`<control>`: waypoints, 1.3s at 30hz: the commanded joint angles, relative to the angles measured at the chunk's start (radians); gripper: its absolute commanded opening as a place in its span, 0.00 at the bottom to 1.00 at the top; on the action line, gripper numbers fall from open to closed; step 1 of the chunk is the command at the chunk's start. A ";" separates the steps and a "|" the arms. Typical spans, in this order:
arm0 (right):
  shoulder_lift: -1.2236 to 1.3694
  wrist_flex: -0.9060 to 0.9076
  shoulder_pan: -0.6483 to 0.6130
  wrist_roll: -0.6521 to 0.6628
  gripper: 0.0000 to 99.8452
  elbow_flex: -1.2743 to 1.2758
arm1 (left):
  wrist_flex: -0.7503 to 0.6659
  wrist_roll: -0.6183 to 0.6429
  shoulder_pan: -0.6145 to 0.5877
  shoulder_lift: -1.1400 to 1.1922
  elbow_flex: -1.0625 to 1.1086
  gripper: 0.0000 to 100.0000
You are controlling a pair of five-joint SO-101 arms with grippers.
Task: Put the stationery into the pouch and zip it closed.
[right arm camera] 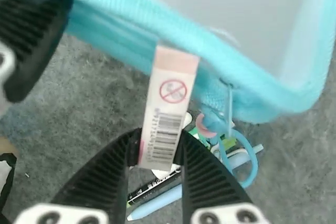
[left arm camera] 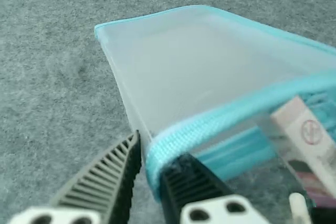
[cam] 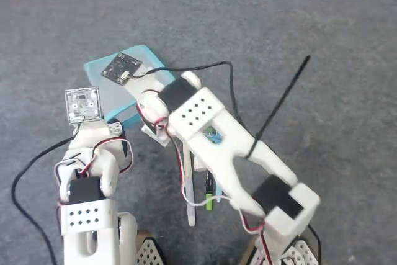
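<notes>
The teal-edged translucent pouch (cam: 115,94) lies on the grey carpet, its mouth lifted. My left gripper (left arm camera: 152,153) is shut on the pouch's teal zipper edge (left arm camera: 210,124), holding that lip up. My right gripper (right arm camera: 160,148) is shut on a white labelled stick (right arm camera: 167,114), whose pink end sits at the pouch's open mouth (right arm camera: 157,30). The same stick (left arm camera: 304,129) appears in the left wrist view just under the raised lip. The zipper's ring pull (right arm camera: 239,153) hangs off the pouch's corner. Several pens (cam: 198,193) lie on the carpet under the right arm.
Grey carpet (cam: 322,41) covers the whole table, with open room to the right and behind the pouch. A thin black cable (cam: 282,100) runs diagonally at the right. The left gripper's black finger (right arm camera: 26,30) shows beside the pouch in the right wrist view.
</notes>
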 commanded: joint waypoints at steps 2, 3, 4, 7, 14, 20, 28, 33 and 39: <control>0.088 0.082 -0.018 -0.014 0.01 -0.222 | -0.032 -0.029 0.012 0.005 -0.002 0.01; 0.107 0.097 -0.018 -0.014 0.01 -0.261 | -0.032 -0.029 0.012 0.005 -0.002 0.01; 0.120 0.108 -0.018 -0.014 0.01 -0.301 | -0.032 -0.029 0.012 0.005 -0.002 0.01; 0.154 0.108 -0.018 -0.014 0.01 -0.393 | -0.032 -0.031 0.021 0.005 -0.002 0.01; 0.165 0.094 -0.022 -0.011 0.11 -0.466 | -0.032 -0.031 0.049 0.005 0.007 0.01; 0.151 0.099 -0.005 -0.011 0.22 -0.473 | -0.032 -0.032 0.049 0.005 0.008 0.01; -0.031 0.189 0.127 -0.015 0.22 -0.480 | -0.028 -0.029 0.043 0.005 -0.015 0.01; -0.162 0.269 0.223 -0.015 0.18 -0.473 | -0.026 -0.026 0.043 0.005 -0.022 0.01; -0.283 0.282 0.295 -0.009 0.18 -0.259 | -0.026 -0.026 0.043 0.005 -0.025 0.01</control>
